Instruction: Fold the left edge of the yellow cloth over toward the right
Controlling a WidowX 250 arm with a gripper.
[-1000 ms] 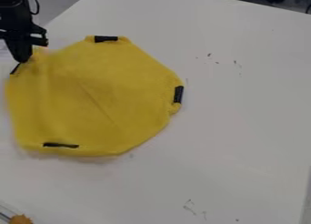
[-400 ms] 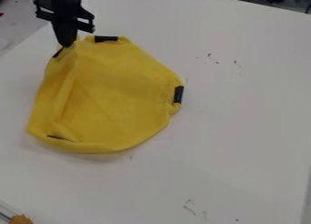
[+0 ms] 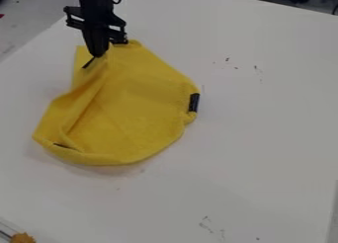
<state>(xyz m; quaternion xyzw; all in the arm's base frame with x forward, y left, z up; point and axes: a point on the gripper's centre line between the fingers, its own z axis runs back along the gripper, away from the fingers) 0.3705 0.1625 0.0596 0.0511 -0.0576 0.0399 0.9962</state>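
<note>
1. Orange-brown knobbly item (image 3: pixel 22 238), one: I log it at the near left corner, well apart from my fingers.
2. Black gripper (image 3: pixel 97 55), one: I have its fingers closed together, pinching the cloth's upper-left edge.
3. Yellow cloth (image 3: pixel 142 101), one: raised in folds at my fingertips, spreading below and right of them.
4. Dark strip (image 3: pixel 193 102), one: on the cloth's right edge, right of and below my fingers.
5. White table (image 3: pixel 264 138), one: beneath all.
</note>
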